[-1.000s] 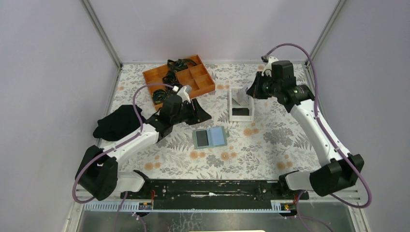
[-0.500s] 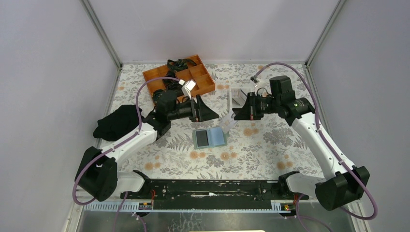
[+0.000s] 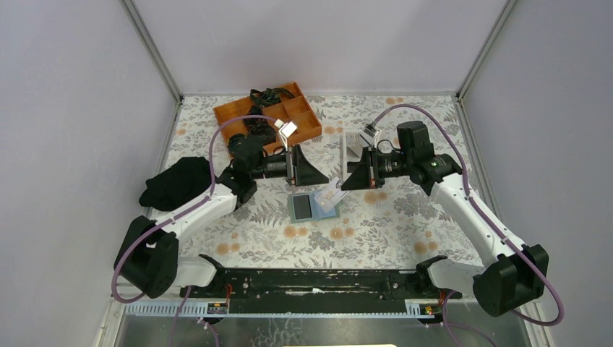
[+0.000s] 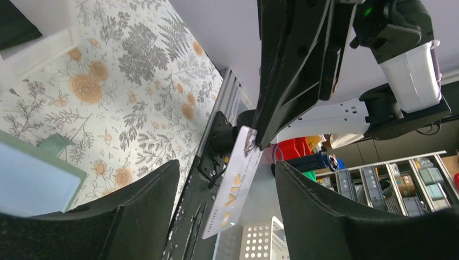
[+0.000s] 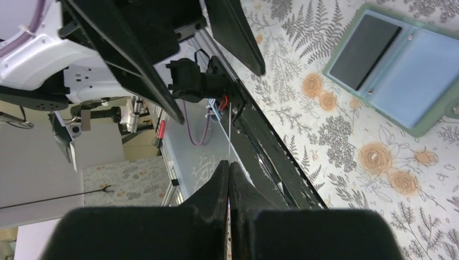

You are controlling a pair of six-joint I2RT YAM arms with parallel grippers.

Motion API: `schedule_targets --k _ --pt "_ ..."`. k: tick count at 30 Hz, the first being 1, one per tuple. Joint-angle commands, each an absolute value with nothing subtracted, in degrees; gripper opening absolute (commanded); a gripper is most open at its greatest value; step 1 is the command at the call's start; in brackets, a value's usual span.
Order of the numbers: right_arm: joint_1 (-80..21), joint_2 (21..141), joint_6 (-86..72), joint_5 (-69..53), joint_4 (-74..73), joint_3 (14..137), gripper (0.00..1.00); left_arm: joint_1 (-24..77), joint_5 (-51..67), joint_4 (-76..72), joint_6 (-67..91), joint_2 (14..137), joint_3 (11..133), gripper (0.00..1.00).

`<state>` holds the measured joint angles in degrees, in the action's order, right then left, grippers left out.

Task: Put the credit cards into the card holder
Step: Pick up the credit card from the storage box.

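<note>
The card holder [image 3: 312, 206] lies open on the table, sage green, with a black card [image 3: 302, 207] in its left half and a light blue card [image 3: 324, 205] in its right. Well above it, my right gripper [image 3: 345, 182] is shut on a silver credit card [image 3: 332, 194] marked VIP. My left gripper [image 3: 318, 177] faces it, open. In the left wrist view the silver card [image 4: 235, 189] hangs between my open fingers [image 4: 146, 208], touching neither. In the right wrist view it shows edge-on as a thin line [image 5: 229, 138] above the shut fingertips [image 5: 221, 179], with the card holder [image 5: 427, 127] at upper right.
An orange compartment box [image 3: 267, 119] with black cables stands at the back left. A white tray [image 3: 352, 148] sits behind the right gripper. A black cloth [image 3: 177, 182] lies at the left edge. A black rail [image 3: 311, 280] runs along the near edge.
My right arm left the white tray and swung toward the near edge and slightly left with the silver card, to above the card holder. My left gripper rose, turned toward it and opened wider.
</note>
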<state>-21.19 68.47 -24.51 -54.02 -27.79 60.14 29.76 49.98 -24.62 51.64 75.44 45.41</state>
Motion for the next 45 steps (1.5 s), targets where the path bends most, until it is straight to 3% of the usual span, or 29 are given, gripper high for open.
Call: schedule_targets --k 1,14,22,25,29,30,33,36,45 --pt "-21.63 68.6 -28.1 -59.69 -21.7 60.31 0.0 29.05 54.5 -29.18 52.72 76.15 43.87 0.7" --pt "-21.74 71.23 -30.87 -62.21 -16.62 59.07 0.0 28.39 60.0 -38.82 59.31 77.75 40.63 0.53" --pt "-21.86 73.14 -31.48 -63.3 -14.96 59.4 0.0 28.39 62.08 -40.52 60.57 78.81 40.18 0.27" --pt "-21.85 73.59 -32.08 -63.61 -14.12 59.16 0.0 28.39 62.62 -41.69 61.33 78.98 39.75 0.03" --pt "-21.85 74.28 -32.86 -64.05 -12.97 59.27 0.0 28.26 63.1 -43.75 62.71 79.28 38.52 0.0" --pt "-21.85 74.46 -32.82 -64.07 -12.85 59.36 0.04 28.11 62.85 -44.36 63.09 79.3 38.05 0.0" --pt "-21.82 74.68 -30.73 -61.71 -15.1 60.24 0.39 26.72 60.42 -45.55 63.97 78.64 35.95 0.0" --pt "-21.78 75.08 -28.11 -57.97 -18.3 61.02 0.63 24.39 53.36 -41.19 61.94 76.02 33.37 0.0" --pt "-22.29 77.19 -21.28 -37.37 -26.74 63.14 0.64 24.2 23.61 -22.64 58.96 65.95 26.3 0.0"
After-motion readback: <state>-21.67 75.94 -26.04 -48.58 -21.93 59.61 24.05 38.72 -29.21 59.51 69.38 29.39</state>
